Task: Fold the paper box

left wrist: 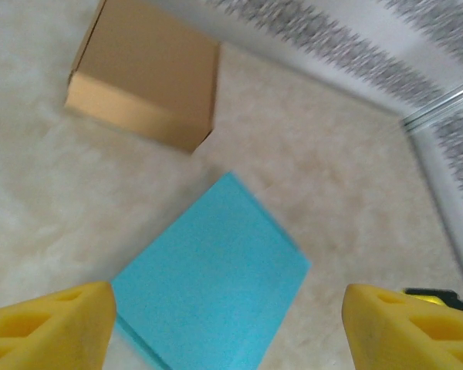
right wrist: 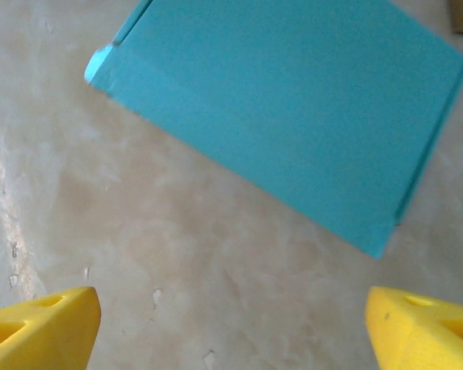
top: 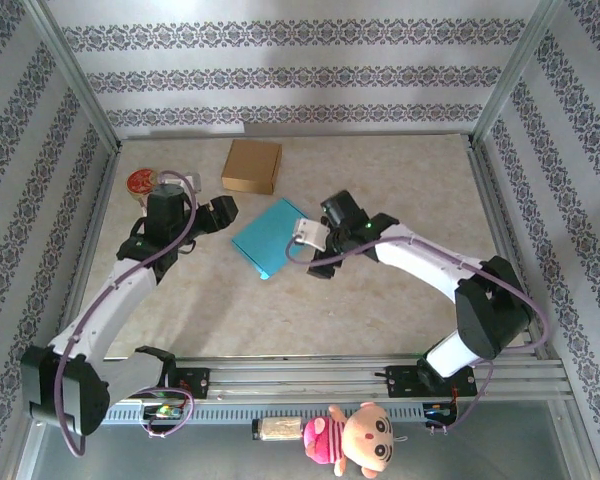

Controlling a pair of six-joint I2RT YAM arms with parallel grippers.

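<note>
The flat turquoise paper box (top: 270,238) lies closed on the bench (top: 380,300); folding looks almost finished. Left fingers (left wrist: 54,324) and right fingers (right wrist: 420,324) are released, empty.

A robot lab test cell: a marble-look table (top: 280,320) boxed in by patterned wall panels (top: 280,75) on aluminium posts (top: 75,75), with a slotted aluminium rail (top: 310,375) bolted along its near edge.
</note>
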